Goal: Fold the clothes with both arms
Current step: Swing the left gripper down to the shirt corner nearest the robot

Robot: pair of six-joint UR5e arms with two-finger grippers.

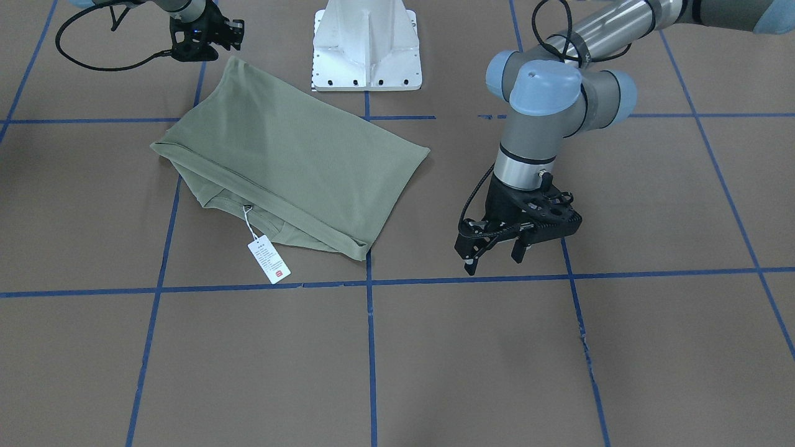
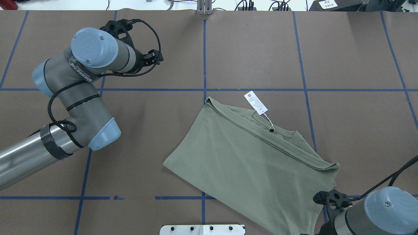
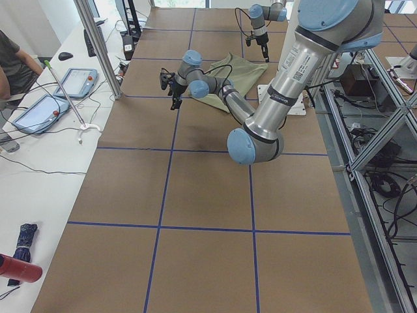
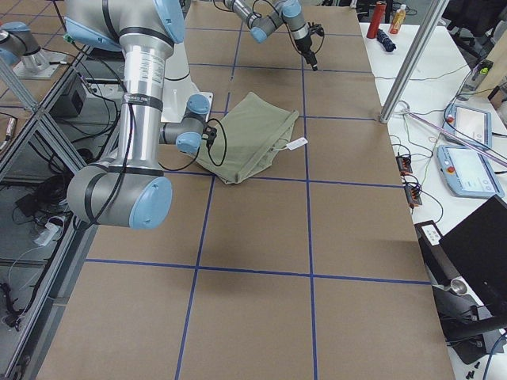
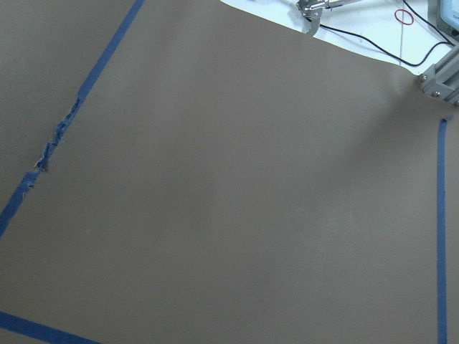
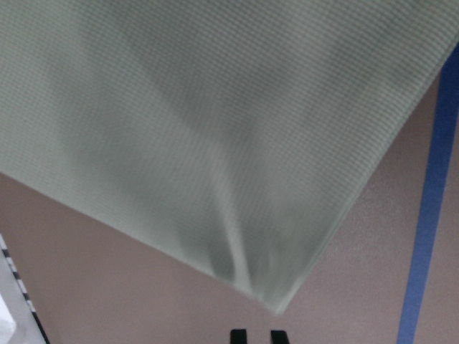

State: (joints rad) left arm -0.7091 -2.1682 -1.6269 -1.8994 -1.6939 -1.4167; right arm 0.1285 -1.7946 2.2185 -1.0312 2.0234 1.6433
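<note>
Exterior front-facing view is showing the shirt (image 1: 292, 161) lying folded flat on the desk (image 1: 559, 360), just in front of the base (image 1: 366, 49), with its tag (image 1: 269, 259) trailing from the collar side onto bare desk. Left hand (image 1: 495, 257) is hovering well apart from the cloth, fingers spread and carrying nothing, probably keeping clear so the fold isn't disturbed. Right hand (image 1: 208, 37) is sitting just beside the shirt's robot-side corner (its wrist camera is catching only two fingertips (image 6: 239, 335) below that corner, not on it), and it's partly open, though I can't tell if it's opening or closing. Folding is looking nearly finished.
</note>
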